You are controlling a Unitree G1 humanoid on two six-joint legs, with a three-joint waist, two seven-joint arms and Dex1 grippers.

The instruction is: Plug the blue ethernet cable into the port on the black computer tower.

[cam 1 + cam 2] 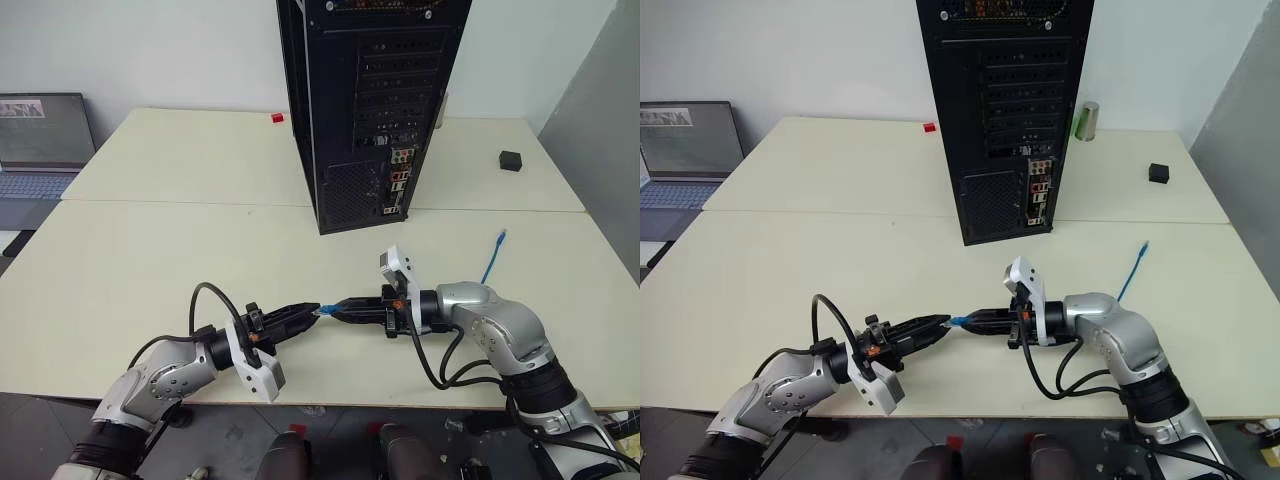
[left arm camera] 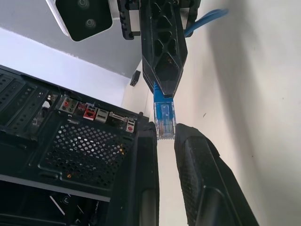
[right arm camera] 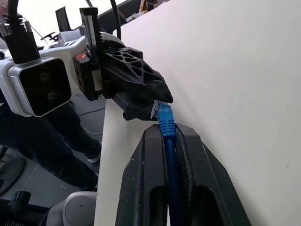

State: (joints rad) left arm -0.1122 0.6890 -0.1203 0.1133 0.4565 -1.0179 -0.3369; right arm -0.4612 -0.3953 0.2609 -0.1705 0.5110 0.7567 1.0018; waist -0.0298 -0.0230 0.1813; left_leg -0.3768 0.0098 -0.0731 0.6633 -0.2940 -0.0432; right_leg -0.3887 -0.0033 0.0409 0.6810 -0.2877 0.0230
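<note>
The blue ethernet cable (image 1: 322,310) has its near plug (image 2: 164,120) held just above the table between both grippers. My left gripper (image 1: 308,311) is shut on the plug's tip. My right gripper (image 1: 338,308) faces it and is shut on the cord just behind the plug (image 3: 165,117). The cord's other end (image 1: 497,248) lies on the table to the right. The black computer tower (image 1: 370,100) stands upright beyond the grippers, its rear face towards me. Its connector panel (image 1: 400,180) shows coloured jacks; I cannot pick out the port among them.
A grey laptop (image 1: 40,150) sits open at the far left. A small red block (image 1: 277,118) lies left of the tower, a small black box (image 1: 511,160) to its right, and a metal can (image 1: 1087,120) behind it. The cream table (image 1: 150,250) lies between grippers and tower.
</note>
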